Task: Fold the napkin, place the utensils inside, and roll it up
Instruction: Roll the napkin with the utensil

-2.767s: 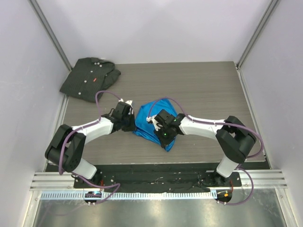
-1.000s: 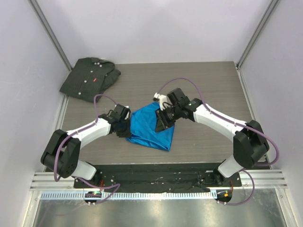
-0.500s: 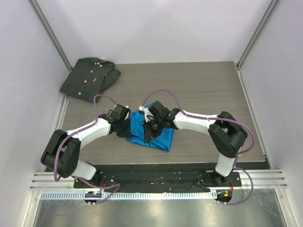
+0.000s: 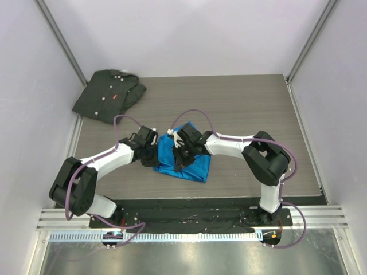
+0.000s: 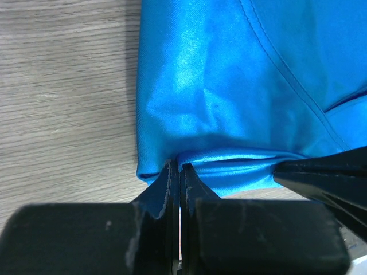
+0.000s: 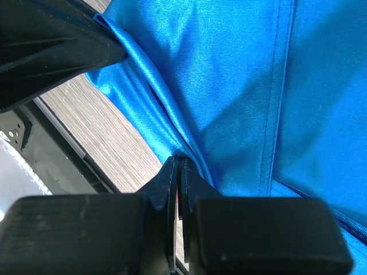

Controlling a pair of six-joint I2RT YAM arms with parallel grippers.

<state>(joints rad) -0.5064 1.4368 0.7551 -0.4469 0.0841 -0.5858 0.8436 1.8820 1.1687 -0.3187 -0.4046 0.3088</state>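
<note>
The napkin [image 4: 194, 166], glossy bright blue with stitched hems, lies in folded layers near the middle of the table [image 4: 246, 109]. The left gripper [image 5: 179, 172] pinches its left edge; the right gripper [image 6: 177, 163] clamps a raised fold.

On the table [image 4: 246, 109], a little toward six o'clock from the middle, the napkin [image 4: 198, 170]. At its nine o'clock edge, the left gripper [image 4: 153, 156], pinched onto the hem. Just beside, at three o'clock of that one and over the napkin's left half, the right gripper [image 4: 182, 162], closed on a raised fold. Off at ten o'clock, at the table's far left corner, the shirt [image 4: 109, 94], well apart from napkin and both grippers.
</note>
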